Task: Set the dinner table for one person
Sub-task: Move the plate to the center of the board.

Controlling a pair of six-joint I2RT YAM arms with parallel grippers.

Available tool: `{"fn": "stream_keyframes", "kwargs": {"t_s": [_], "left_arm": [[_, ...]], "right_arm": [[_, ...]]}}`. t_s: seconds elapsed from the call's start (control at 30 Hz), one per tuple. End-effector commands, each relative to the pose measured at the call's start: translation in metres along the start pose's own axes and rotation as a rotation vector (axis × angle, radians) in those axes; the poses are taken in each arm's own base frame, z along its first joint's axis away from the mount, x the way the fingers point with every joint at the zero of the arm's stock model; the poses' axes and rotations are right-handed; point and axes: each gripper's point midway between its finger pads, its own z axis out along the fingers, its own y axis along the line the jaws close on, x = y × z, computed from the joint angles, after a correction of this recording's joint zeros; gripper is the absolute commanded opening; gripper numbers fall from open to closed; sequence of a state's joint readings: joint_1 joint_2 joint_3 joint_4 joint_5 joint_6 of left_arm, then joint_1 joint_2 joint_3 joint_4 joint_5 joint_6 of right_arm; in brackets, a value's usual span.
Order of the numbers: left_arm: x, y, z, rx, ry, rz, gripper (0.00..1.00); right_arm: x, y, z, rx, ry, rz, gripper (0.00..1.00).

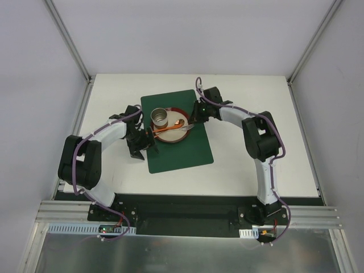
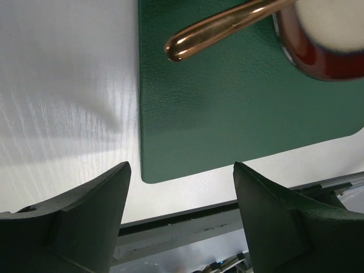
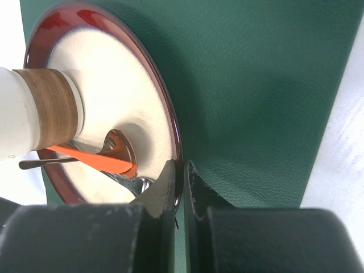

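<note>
Large white matte rectangular tabletop (image 1: 256, 165), edged by aluminium posts (image 1: 68, 40) against pale walls (image 1: 187, 34), fills mid-frame. At its centre a dark green rectangular placemat (image 1: 182, 152) carries a red-rimmed cream round plate (image 1: 173, 136) holding a silver metal cup (image 3: 34, 108) and a copper-coloured spoon (image 2: 222, 25). Left gripper (image 2: 181, 170) gapes empty; right gripper (image 3: 181, 168) pinches the plate's rim.
</note>
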State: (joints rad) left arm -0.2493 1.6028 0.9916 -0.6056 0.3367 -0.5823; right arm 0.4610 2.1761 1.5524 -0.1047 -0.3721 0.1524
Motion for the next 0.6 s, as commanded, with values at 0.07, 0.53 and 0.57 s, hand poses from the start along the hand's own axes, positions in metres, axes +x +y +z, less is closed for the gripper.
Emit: {"fn": "stream_keyframes", "kwargs": {"t_s": [0.07,0.53,0.57], "left_arm": [[0.009,0.0,0.015,0.008,0.054,-0.037,0.68],[0.011,0.0,0.031,-0.004,0.087,-0.043,0.63],[0.01,0.001,0.032,-0.006,0.089,-0.046,0.59]], "right_arm": [[-0.043,0.016,-0.035,-0.033,-0.13,-0.091,0.01],[-0.045,0.01,-0.036,-0.033,-0.128,-0.081,0.01],[-0.045,0.012,-0.035,-0.036,-0.128,-0.083,0.01]]}}
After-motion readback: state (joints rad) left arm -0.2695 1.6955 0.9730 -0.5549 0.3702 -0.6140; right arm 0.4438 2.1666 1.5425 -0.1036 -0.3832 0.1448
